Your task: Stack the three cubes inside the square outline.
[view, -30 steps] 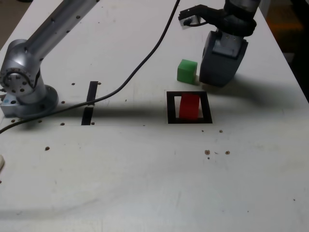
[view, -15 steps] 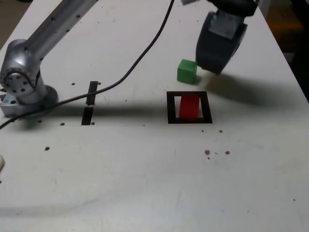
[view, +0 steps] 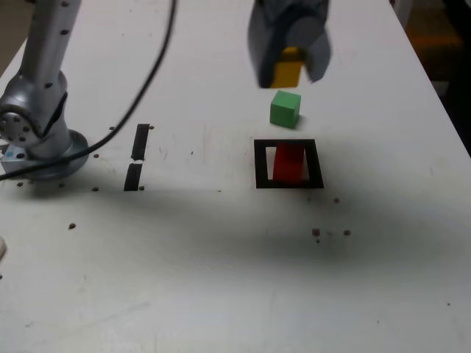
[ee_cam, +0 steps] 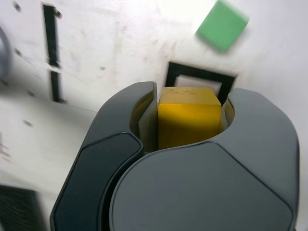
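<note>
Gripping the yellow cube (ee_cam: 188, 117), gripper (view: 288, 66) above green cube (view: 285, 108).

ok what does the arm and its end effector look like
The arm is silver-grey metal with a round joint housing and a flat round base on the table. A black cable hangs beside it. The end effector has two smooth, rounded dark grey shells, matte, with no markings visible.
</note>
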`<act>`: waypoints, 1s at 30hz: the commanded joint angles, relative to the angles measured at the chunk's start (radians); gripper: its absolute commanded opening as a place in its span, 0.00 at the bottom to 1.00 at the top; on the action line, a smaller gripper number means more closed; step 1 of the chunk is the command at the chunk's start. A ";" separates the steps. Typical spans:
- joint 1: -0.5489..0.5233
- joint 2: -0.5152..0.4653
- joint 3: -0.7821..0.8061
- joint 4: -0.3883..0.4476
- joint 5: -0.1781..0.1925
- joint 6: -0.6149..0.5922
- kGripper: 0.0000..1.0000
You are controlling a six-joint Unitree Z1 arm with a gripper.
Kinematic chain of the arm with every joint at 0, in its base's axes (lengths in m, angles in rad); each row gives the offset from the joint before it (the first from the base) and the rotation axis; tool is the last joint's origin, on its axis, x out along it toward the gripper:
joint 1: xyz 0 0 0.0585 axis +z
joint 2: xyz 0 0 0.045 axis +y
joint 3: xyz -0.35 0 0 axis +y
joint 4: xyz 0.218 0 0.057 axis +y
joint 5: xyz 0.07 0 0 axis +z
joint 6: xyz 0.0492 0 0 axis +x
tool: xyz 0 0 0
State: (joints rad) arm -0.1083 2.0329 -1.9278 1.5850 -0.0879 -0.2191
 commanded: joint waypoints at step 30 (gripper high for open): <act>-0.131 -0.072 0.360 -0.412 0.021 0.350 0.19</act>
State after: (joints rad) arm -0.2434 1.9565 -1.5611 1.1705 -0.0714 0.1504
